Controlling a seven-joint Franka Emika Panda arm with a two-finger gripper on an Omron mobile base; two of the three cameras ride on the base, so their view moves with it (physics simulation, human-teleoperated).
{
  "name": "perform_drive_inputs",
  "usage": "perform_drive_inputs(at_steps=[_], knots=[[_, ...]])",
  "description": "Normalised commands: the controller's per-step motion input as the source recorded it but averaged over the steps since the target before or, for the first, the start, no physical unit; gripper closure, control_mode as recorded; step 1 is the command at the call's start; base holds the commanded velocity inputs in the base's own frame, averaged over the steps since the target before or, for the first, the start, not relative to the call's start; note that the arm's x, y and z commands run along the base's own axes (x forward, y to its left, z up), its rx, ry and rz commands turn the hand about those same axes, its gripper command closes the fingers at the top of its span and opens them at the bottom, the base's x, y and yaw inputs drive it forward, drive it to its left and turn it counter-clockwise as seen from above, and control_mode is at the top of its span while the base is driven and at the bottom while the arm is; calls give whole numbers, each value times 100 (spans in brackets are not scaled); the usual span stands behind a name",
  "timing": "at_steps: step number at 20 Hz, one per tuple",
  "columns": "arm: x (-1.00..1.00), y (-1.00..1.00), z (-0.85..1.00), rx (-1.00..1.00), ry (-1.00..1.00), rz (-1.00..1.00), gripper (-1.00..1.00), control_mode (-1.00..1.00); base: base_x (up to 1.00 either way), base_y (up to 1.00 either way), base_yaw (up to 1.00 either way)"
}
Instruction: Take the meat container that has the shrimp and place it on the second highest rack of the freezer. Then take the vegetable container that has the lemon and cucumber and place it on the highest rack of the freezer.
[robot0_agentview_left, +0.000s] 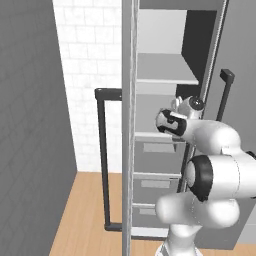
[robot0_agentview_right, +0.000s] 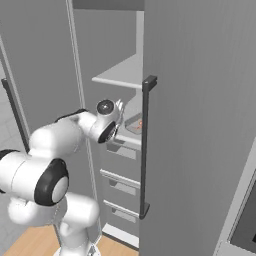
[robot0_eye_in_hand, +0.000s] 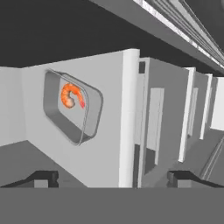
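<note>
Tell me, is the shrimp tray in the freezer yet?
Yes. The tray with the shrimp lies on the second highest rack, above the drawers.

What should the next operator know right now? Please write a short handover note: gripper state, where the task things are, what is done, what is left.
Gripper: open, holding nothing, in front of the freezer shelves.
Shrimp: lies in its tray, which rests on the second highest rack, just above the grey drawers. In the right base view the tray sits near the front edge of that shelf.
Highest rack: bare where it can be seen.
Done: shrimp container appears placed and released.
Left: fetch the container with the lemon and cucumber and set it on the highest rack.
</note>
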Motion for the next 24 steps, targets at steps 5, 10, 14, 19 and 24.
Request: perform_drive_inputs(at_steps=[5,10,14,19,24], knots=[[-100,23,59,0,0,24,-100,-100,0,0,0],[-100,21,57,-1,1,22,-100,-100,0,0,0],[-100,16,74,-8,11,12,-100,-100,0,0,0],[-100,1,28,-29,29,17,-100,-100,0,0,0],[-100,-8,-13,-22,28,34,-100,-100,0,0,0]])
